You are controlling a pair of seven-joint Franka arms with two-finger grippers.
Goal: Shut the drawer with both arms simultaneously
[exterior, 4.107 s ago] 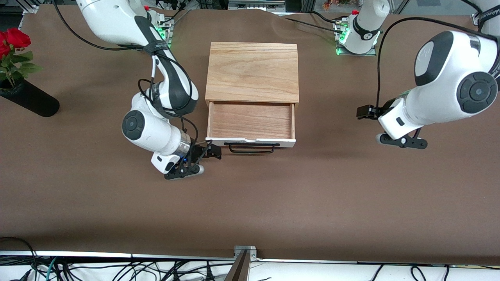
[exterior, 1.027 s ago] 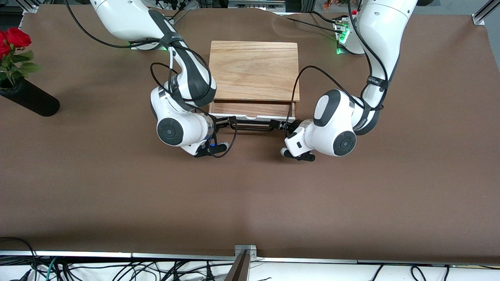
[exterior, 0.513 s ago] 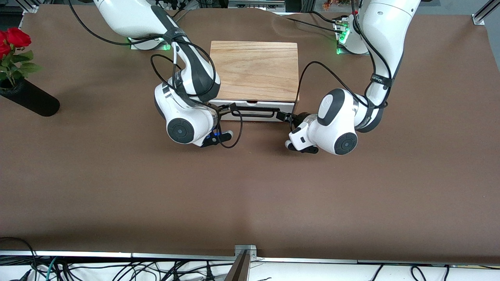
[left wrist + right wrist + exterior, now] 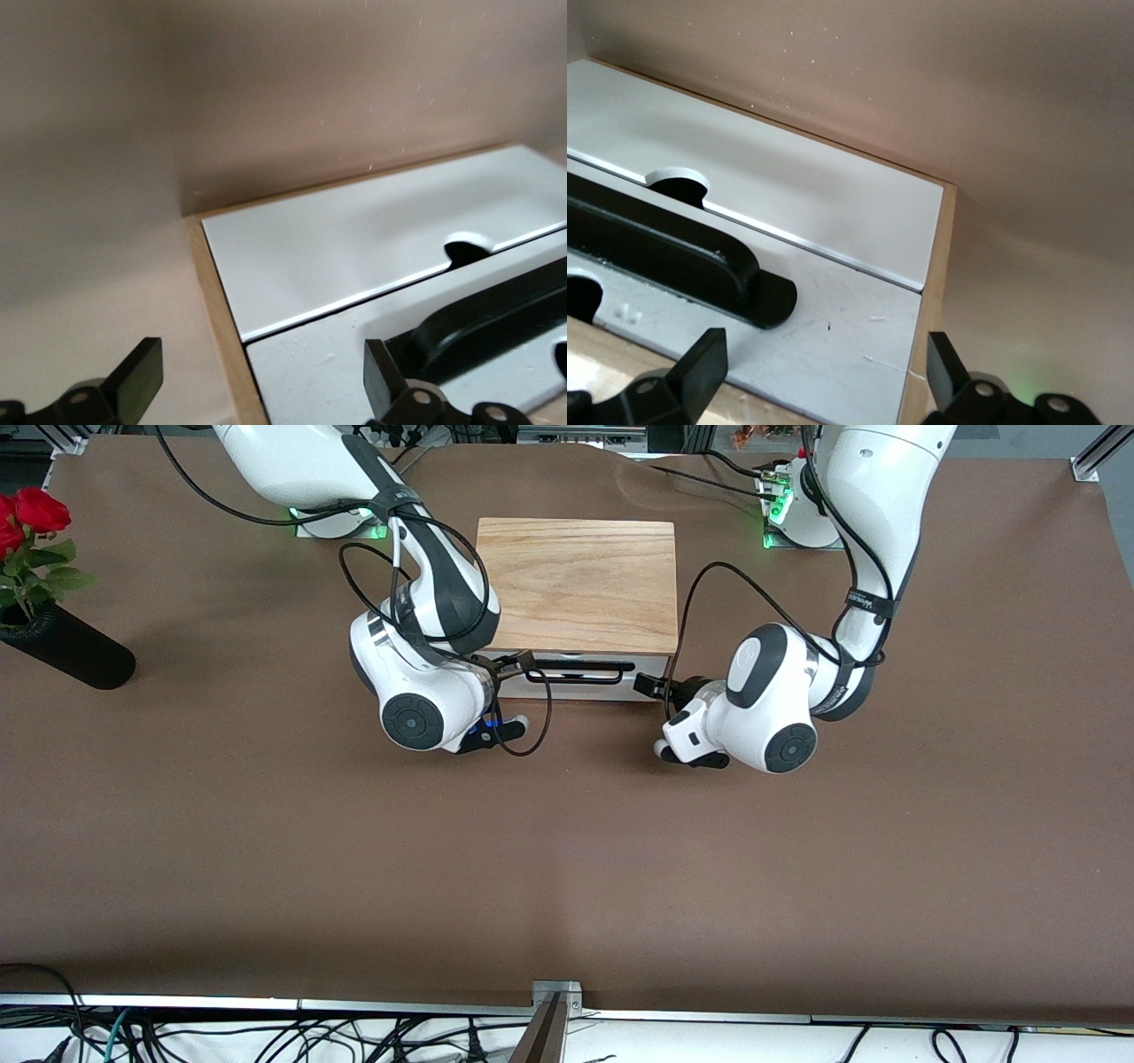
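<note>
The shallow light-wood drawer with a white front panel (image 4: 580, 676) sits pushed into the small light-wood box (image 4: 576, 584), which stands between the two arm bases; its panel looks flush with the box front, and both wrist views show the panel lying level with the white panel beside it. The black bar handle (image 4: 573, 676) runs across the panel. The right arm's small black gripper (image 4: 512, 664) is at the handle's end toward the right arm's side, fingers spread apart and holding nothing, straddling the panel's corner. The left arm's small black gripper (image 4: 651, 685) is at the panel's other end, its fingers (image 4: 142, 376) likewise parted and empty (one finger close by the handle's end in the left wrist view). Judged from this, the closing push is at its finish; the next move calls for both grippers to ease straight off the panel without hooking the handle
</note>
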